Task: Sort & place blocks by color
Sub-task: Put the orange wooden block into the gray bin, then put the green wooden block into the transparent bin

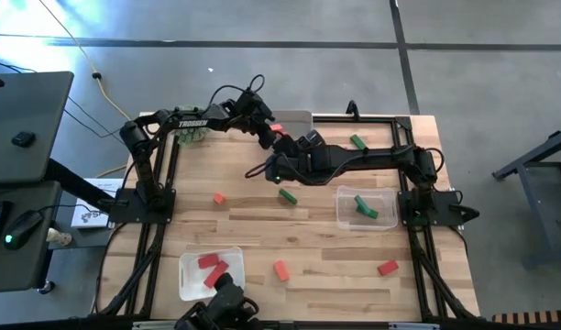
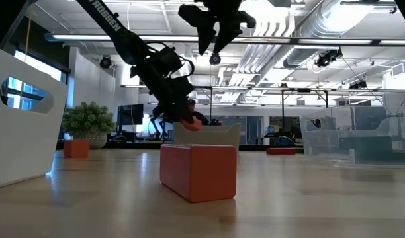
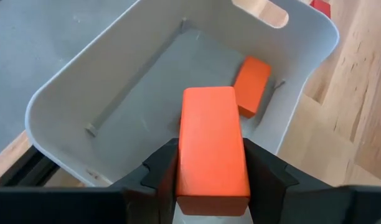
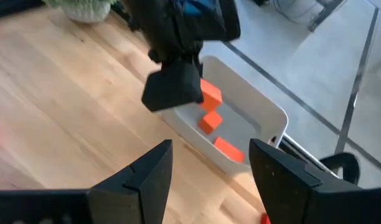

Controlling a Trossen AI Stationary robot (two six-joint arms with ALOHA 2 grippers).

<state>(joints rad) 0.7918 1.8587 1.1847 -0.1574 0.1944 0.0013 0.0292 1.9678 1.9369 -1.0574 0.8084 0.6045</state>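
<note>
I see the orange block (image 3: pixel 212 146) between the left hand's (image 3: pixel 212 180) two fingers, grasped by its long sides and held over the white tray (image 3: pixel 66 99) at the far edge of the bench (image 1: pixel 317 238). My left wrist view shows one more orange block (image 3: pixel 251 86) lying on the tray's floor; the right wrist view shows two loose orange pieces in that tray (image 4: pixel 265 118) below the held one (image 4: pixel 210 94), which the overhead view cannot resolve. From above I only catch a spot of orange at the left hand (image 1: pixel 273 130), with the right hand (image 1: pixel 267 170) just beside it, nearer the bench's middle. The right hand's fingers (image 4: pixel 147 177) stand apart with nothing between them. The overhead view alone gives me the rest: red blocks in the near-left tray (image 1: pixel 210 273), green blocks in the clear tray (image 1: pixel 366 207) on the right, and loose red and green blocks on the wood. The low view adds a big orange-red block (image 2: pixel 198 172) close to the lens and the green plant ball (image 2: pixel 88 121) far left
</note>
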